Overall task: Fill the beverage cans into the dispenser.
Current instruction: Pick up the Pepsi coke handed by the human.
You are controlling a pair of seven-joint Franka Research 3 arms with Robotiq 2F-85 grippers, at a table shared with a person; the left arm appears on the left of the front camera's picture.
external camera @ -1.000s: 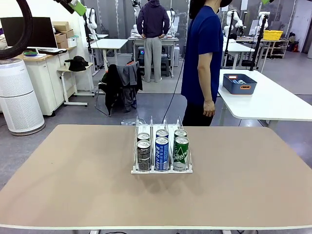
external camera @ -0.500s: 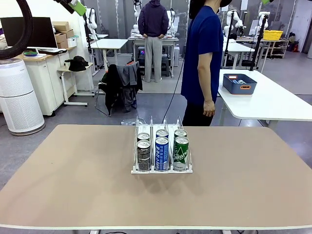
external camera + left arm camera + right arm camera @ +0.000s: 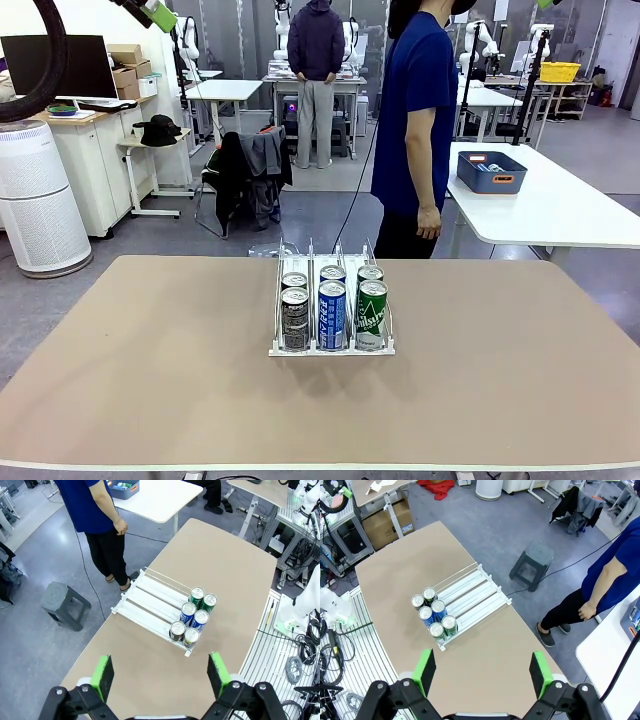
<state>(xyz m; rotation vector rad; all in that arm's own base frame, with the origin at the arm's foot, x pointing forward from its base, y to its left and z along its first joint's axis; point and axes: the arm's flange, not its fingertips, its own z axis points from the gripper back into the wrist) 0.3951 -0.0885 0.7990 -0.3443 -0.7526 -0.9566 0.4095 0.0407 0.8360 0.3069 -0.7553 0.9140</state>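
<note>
The clear three-lane dispenser (image 3: 331,310) stands in the middle of the tan table (image 3: 150,350). Several beverage cans stand upright in its near end, two deep per lane: dark ones (image 3: 294,318) left, blue ones (image 3: 332,314) in the middle, green ones (image 3: 372,312) right. Both arms hang high above the table. My left gripper (image 3: 160,675) is open, looking down on the dispenser (image 3: 150,602) and cans (image 3: 192,620). Open too is my right gripper (image 3: 482,672), far above the dispenser (image 3: 472,595) and cans (image 3: 434,614). Nothing lies between either pair of fingers.
A person in a blue shirt (image 3: 415,120) stands at the table's far edge, arms down. A grey stool (image 3: 532,560) sits on the floor beyond that edge. A white side table (image 3: 560,215) at the back right bears a blue-grey tub (image 3: 490,172).
</note>
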